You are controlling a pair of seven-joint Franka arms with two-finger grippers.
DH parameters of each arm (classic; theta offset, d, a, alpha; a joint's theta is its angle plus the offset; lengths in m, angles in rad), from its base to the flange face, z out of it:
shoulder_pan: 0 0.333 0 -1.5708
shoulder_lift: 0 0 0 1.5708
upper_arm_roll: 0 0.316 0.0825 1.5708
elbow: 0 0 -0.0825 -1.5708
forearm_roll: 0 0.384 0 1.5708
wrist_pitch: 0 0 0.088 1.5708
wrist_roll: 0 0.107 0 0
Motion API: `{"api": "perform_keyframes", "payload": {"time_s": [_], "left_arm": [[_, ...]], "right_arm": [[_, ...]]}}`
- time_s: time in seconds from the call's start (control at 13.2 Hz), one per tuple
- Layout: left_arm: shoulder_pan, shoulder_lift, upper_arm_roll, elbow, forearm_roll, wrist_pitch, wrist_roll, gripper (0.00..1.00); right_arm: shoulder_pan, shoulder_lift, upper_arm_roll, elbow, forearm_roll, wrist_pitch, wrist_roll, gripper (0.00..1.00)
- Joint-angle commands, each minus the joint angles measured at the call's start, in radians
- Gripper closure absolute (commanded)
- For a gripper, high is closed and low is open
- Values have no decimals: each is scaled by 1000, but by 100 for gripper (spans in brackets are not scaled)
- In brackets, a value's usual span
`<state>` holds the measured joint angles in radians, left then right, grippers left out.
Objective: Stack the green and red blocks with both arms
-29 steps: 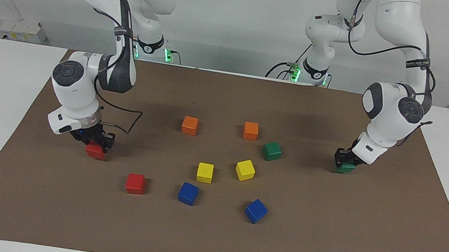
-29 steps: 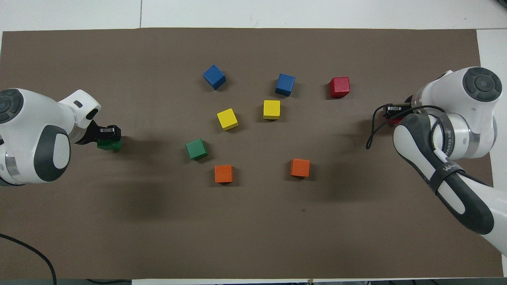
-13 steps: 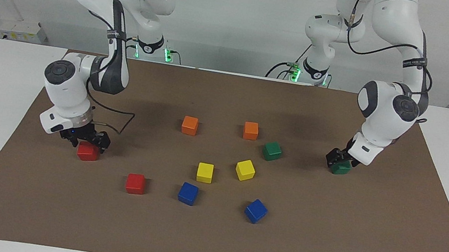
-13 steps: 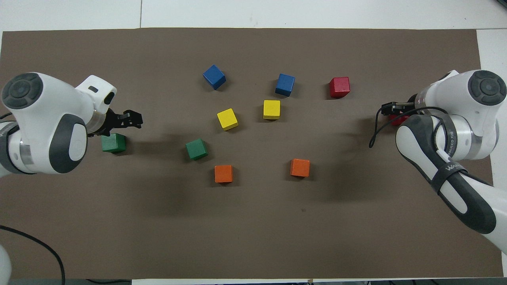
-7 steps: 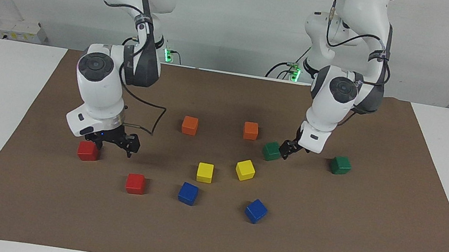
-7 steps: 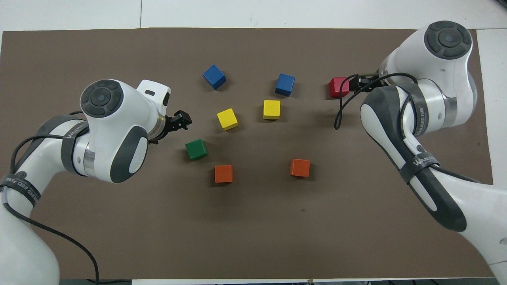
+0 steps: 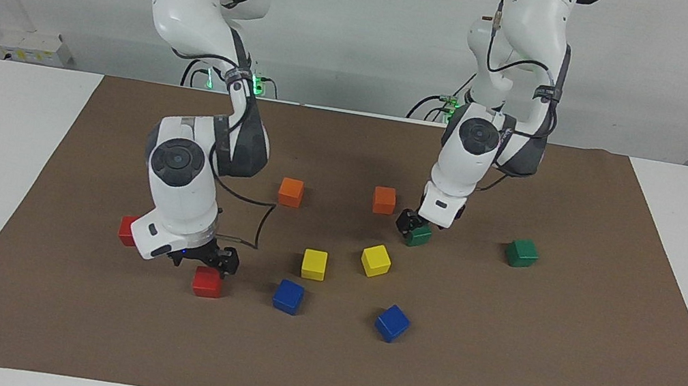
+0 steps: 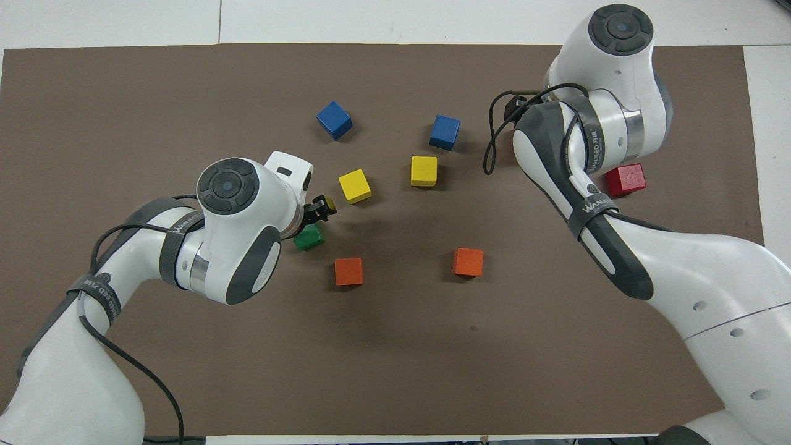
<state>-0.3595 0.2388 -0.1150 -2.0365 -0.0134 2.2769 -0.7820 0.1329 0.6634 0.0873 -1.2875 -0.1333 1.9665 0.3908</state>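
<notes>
A red block (image 7: 207,282) lies near the blue cubes, and my right gripper (image 7: 205,261) hangs open just above it. The other red block (image 7: 126,230) (image 8: 625,180) sits toward the right arm's end, partly hidden by that arm in the facing view. My left gripper (image 7: 413,225) (image 8: 319,211) is open and low at a green block (image 7: 419,235) (image 8: 309,237); I cannot tell whether it touches. The other green block (image 7: 521,253) sits alone toward the left arm's end. In the overhead view the arms hide it and the red block under the right gripper.
Two orange cubes (image 7: 291,192) (image 7: 384,200) lie nearer to the robots. Two yellow cubes (image 7: 314,264) (image 7: 376,260) and two blue cubes (image 7: 288,296) (image 7: 392,323) lie mid-mat. All stand on a brown mat (image 7: 498,355) with white table around it.
Both grippers let go of one red and one green block at the mat's ends. Both then swung inward, the right over the second red block, the left at the second green.
</notes>
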Motion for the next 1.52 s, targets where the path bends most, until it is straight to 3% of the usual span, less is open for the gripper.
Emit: {"api": "perform_keyframes", "payload": {"time_s": [0.0,0.3,0.53,0.76,0.83,0.91,0.99,1.14,1.29,1.44], "left_arm": [[-13,11,17,-10,6,23,35,0],[-13,25,18,-20,6,50,93,0],[-10,25,17,-31,6,56,107,0],[-12,25,17,-33,4,58,96,9],[-13,25,18,-33,4,55,92,35],[-13,24,17,-30,4,46,86,93],[-13,24,18,-22,4,33,64,100],[-12,16,18,1,4,-14,38,100],[11,-31,18,27,4,-107,56,100],[75,-90,17,29,4,-190,159,100]], "right_arm": [[-50,47,71,74,30,-24,-48,0],[-58,32,71,12,1,8,-144,0],[-65,-31,68,-204,-26,194,-181,0],[-78,-34,69,-228,-92,213,-196,0],[-78,-34,69,-228,-92,212,-196,0],[-78,-34,69,-230,-92,216,-196,1],[-78,-36,69,-231,-92,218,-196,6],[-78,-38,71,-236,-92,223,-193,26],[-76,-36,71,-236,-91,226,-185,52],[-78,-36,71,-236,-89,236,-185,67]]}}
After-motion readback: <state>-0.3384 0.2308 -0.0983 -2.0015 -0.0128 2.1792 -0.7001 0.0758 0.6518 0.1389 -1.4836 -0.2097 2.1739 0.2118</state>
